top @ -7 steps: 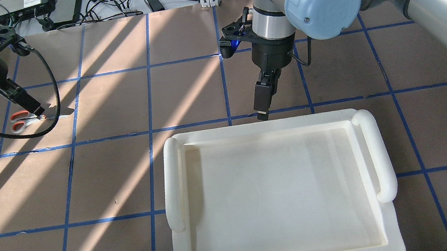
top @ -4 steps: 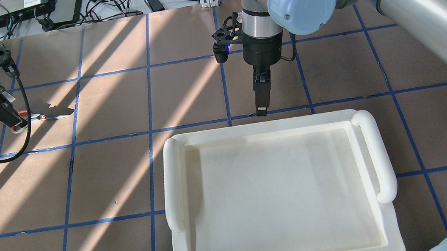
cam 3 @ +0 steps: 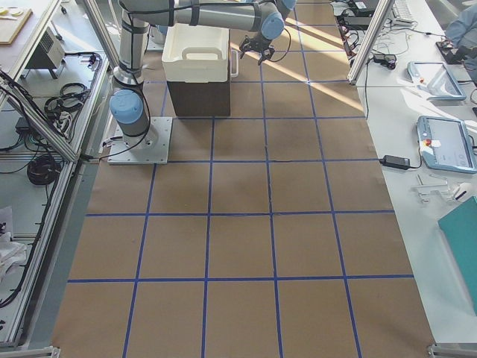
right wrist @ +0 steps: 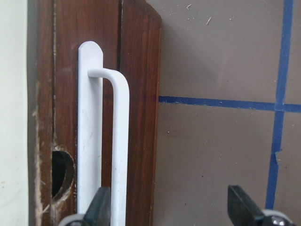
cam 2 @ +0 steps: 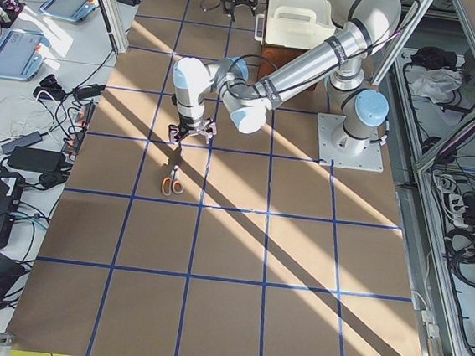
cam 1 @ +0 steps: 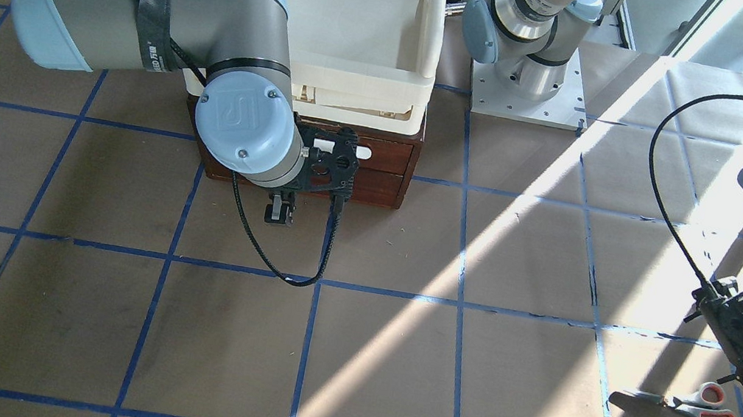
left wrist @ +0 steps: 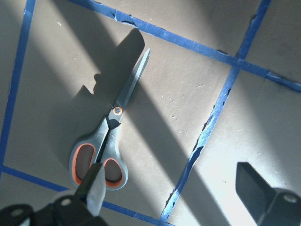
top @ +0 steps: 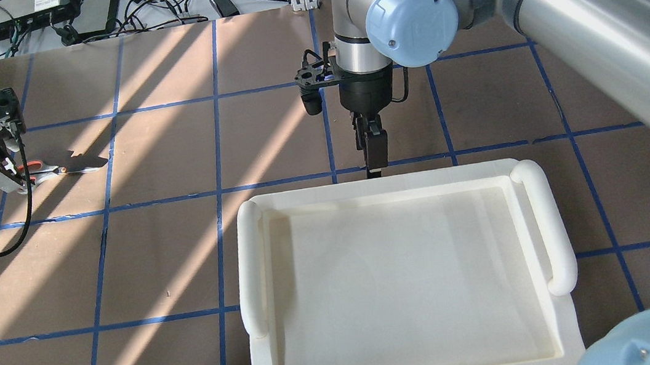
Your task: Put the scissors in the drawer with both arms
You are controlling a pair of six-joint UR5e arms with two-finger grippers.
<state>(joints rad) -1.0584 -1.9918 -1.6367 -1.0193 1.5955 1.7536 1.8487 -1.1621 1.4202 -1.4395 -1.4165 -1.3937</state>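
The scissors (top: pixel 48 172) lie flat on the brown table at the far left, grey-and-orange handles to the left; they also show in the front view (cam 1: pixel 697 411) and the left wrist view (left wrist: pixel 106 146). My left gripper (top: pixel 7 178) hangs open just above and beside the handles (left wrist: pixel 178 200), holding nothing. The drawer (cam 1: pixel 379 157) is shut, its dark wooden front under the cream tray. My right gripper (top: pixel 373 164) is open in front of the drawer (right wrist: pixel 169 209). Its left finger (right wrist: pixel 101 207) is at the white bar handle (right wrist: pixel 120 141).
A cream plastic tray (top: pixel 251 260) sits on top of the drawer cabinet and hides the drawer from overhead. Blue tape lines grid the table. The left arm's black cable (top: pixel 25 213) loops low near the scissors. Electronics and cables lie beyond the far edge.
My left gripper has moved left along the scissors, from over the pivot to beside the handles. My right arm has shifted slightly left along the tray's far edge, and its wrist has turned.
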